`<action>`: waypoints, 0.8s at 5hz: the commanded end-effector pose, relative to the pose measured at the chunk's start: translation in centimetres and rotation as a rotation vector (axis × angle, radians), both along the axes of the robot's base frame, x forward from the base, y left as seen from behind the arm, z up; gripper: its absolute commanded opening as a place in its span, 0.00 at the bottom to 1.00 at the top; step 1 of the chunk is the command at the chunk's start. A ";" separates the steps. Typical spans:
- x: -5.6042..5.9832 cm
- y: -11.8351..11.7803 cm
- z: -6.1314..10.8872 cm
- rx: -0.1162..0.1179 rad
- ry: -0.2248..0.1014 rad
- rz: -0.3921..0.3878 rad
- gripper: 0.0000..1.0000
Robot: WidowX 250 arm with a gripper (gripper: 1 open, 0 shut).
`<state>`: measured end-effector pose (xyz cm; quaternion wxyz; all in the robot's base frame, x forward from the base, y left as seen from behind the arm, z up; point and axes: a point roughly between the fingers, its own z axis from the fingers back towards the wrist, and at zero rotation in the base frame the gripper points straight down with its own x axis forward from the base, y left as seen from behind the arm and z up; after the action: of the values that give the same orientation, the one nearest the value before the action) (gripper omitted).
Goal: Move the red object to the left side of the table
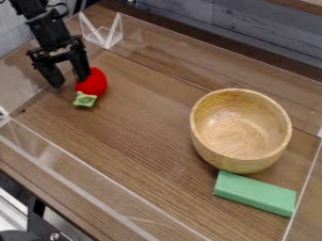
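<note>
The gripper (64,75) stood spread, empty, beside the red object (90,83), seemingly light, rounded, best pinched mid-body.

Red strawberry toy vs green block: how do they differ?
Colour: the red strawberry toy is bright red with a green leafy end; the green block is plain green.
Shape: the toy is rounded, the block flat and rectangular.
Place: the toy lies at the table's far left beside the open gripper; the block lies near right, next to the wooden bowl.
Shared: both rest on the table, ungripped.
</note>
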<state>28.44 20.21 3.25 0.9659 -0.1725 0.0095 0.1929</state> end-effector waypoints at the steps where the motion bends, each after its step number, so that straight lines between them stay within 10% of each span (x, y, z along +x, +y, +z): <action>1: 1.9 0.7 1.6 0.036 -0.043 0.015 0.00; 2: 1.9 1.0 2.5 0.041 -0.042 -0.012 1.00; 4: 1.3 -1.7 5.7 0.047 -0.056 0.084 1.00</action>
<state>29.39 18.32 6.81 0.9579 -0.1686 -0.0011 0.2326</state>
